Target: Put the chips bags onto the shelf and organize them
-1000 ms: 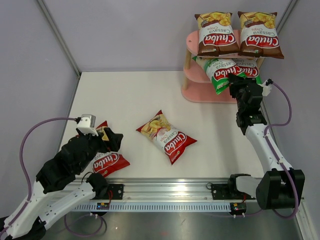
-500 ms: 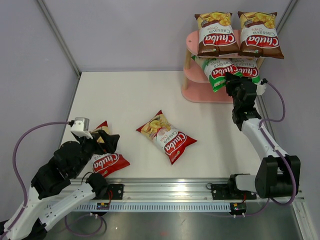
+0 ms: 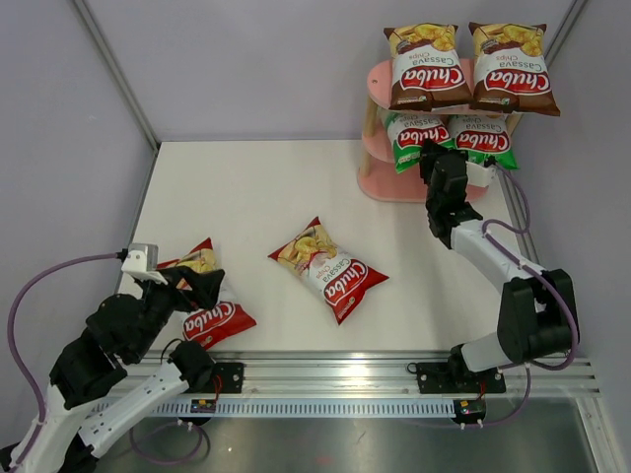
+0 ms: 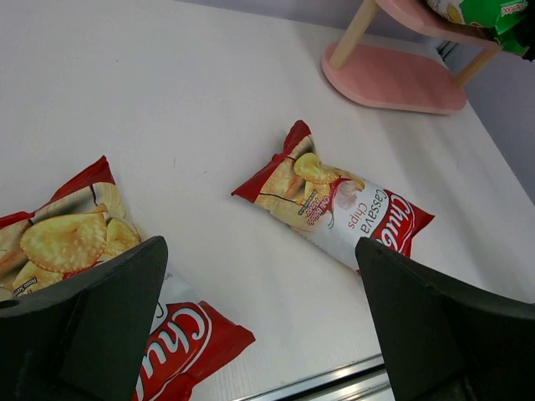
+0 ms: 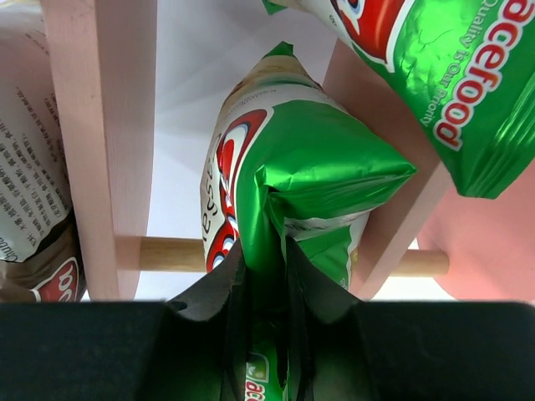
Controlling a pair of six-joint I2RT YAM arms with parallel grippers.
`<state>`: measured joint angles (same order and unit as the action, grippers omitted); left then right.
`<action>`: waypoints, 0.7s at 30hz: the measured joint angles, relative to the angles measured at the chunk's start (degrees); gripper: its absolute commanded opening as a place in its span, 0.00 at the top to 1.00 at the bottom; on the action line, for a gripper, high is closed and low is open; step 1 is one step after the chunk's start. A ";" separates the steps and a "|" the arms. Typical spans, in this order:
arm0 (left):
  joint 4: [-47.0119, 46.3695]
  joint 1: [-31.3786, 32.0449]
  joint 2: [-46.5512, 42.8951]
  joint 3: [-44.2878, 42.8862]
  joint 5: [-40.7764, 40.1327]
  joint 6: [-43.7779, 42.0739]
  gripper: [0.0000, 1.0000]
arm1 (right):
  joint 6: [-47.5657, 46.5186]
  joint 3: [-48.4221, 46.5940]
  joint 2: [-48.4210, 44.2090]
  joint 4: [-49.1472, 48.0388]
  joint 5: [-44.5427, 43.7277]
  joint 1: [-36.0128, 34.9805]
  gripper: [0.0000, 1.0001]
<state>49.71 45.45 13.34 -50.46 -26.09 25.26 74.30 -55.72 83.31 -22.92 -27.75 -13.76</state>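
The pink shelf point(image 3: 392, 184) stands at the far right. Two brown chips bags point(image 3: 427, 67) point(image 3: 513, 67) lie on its top board. Two green bags sit at the middle tier. My right gripper point(image 3: 438, 161) is shut on the lower edge of the left green bag point(image 3: 414, 136); the other green bag point(image 3: 482, 138) lies beside it. In the right wrist view the gripper point(image 5: 266, 284) pinches the green bag point(image 5: 292, 175) between the shelf boards point(image 5: 104, 125). Two red bags point(image 3: 328, 268) point(image 3: 209, 313) lie flat on the table. My left gripper point(image 3: 200, 286) is open over the near-left red bag point(image 4: 84, 251).
The shelf's bottom board point(image 4: 393, 79) is bare. Wooden posts point(image 5: 175, 253) cross behind the held bag. A brown bag's back point(image 5: 29, 167) hangs at the left of the right wrist view. Grey walls close in the white table; a metal rail runs along the near edge.
My right gripper has moved left and toward the shelf, carrying the green bag in beside the other green one. My left arm has drawn back toward the near-left corner.
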 measured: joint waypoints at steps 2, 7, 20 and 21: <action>0.04 -0.02 -1.49 0.50 -0.09 0.02 0.01 | 0.17 -0.81 0.76 -0.07 -2.60 -1.07 0.76; 0.04 -0.02 -3.23 1.11 -1.16 0.17 0.01 | 1.51 -3.02 3.98 -1.20 -8.59 -2.67 0.77; 0.00 -0.02 -3.54 1.49 -2.21 0.24 0.01 | 3.87 -7.82 11.58 -4.50 -12.11 -2.75 0.70; -0.02 -0.02 -3.72 1.49 -2.29 0.26 0.01 | 4.20 -7.82 11.74 -4.63 -12.15 -2.82 0.68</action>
<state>49.69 45.43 9.63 -48.97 -28.38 25.52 78.50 -63.55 95.04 -27.55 -39.90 -16.58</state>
